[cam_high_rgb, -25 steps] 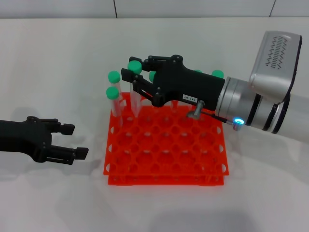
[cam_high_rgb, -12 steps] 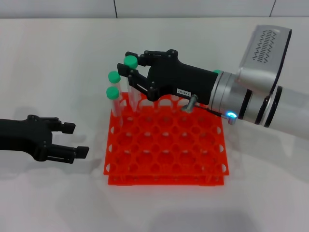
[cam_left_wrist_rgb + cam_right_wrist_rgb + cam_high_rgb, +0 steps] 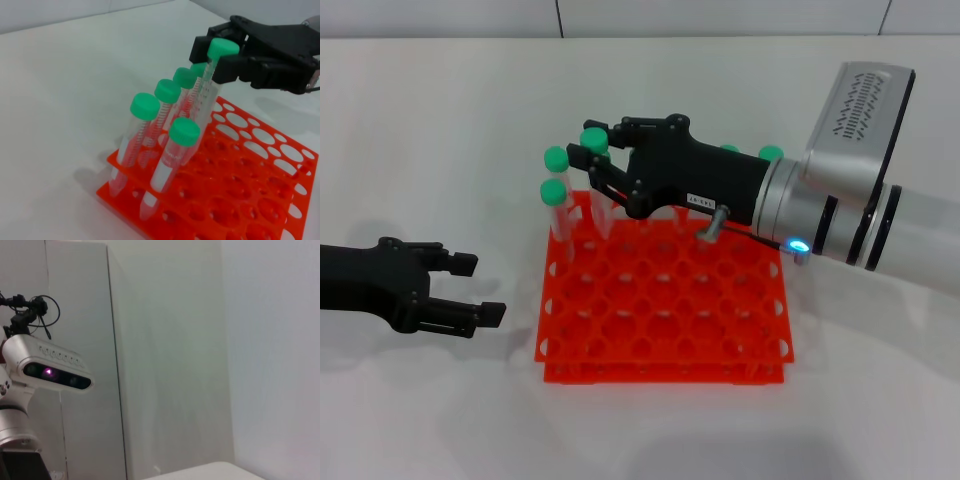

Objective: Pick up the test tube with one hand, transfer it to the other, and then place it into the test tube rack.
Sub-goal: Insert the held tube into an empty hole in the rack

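Right gripper [image 3: 592, 163] is gripping the test tube [image 3: 204, 97] (green cap), not yet seated in the rack [image 3: 660, 310]; left gripper [image 3: 472, 290] is idling open beside it.

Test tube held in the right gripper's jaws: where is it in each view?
Head view: the test tube is above the rack's far-left corner, in the right gripper.
Left wrist view: upper right, green cap between the jaws.
Right wrist view: not in it; only walls and a camera unit.
Shared landmark: the test tube rack.
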You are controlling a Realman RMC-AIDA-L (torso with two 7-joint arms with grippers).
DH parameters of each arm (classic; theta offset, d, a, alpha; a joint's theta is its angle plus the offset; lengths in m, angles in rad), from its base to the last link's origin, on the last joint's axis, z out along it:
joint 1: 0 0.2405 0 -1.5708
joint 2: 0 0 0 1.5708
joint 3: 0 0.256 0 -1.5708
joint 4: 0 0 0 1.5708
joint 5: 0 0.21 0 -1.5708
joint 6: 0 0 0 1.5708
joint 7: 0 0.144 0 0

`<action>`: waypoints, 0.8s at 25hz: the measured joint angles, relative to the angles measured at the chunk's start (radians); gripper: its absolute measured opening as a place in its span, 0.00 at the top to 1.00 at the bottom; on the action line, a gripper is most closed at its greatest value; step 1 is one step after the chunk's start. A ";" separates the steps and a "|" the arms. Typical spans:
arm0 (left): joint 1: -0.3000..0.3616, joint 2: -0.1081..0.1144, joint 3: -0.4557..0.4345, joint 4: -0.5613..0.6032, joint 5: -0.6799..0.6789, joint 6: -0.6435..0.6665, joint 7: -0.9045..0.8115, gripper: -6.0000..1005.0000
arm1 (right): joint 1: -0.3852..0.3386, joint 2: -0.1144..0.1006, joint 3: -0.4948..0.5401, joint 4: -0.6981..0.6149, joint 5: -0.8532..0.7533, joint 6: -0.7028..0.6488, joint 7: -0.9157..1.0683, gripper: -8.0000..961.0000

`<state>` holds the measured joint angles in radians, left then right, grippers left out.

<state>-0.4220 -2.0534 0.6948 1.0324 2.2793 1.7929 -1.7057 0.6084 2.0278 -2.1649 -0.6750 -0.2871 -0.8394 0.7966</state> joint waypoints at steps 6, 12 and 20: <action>0.000 -0.002 0.000 0.000 -0.002 0.000 0.000 0.11 | -0.006 0.000 -0.012 0.004 0.002 0.011 -0.001 0.72; 0.000 -0.002 0.000 0.000 -0.002 0.000 0.001 0.11 | -0.005 0.000 -0.024 0.004 0.002 0.029 -0.001 0.72; 0.001 -0.005 0.000 -0.001 -0.003 0.000 0.002 0.11 | -0.008 0.000 -0.033 0.006 0.002 0.031 -0.001 0.72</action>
<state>-0.4209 -2.0581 0.6949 1.0311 2.2763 1.7933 -1.7035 0.6002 2.0278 -2.1975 -0.6691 -0.2852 -0.8083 0.7961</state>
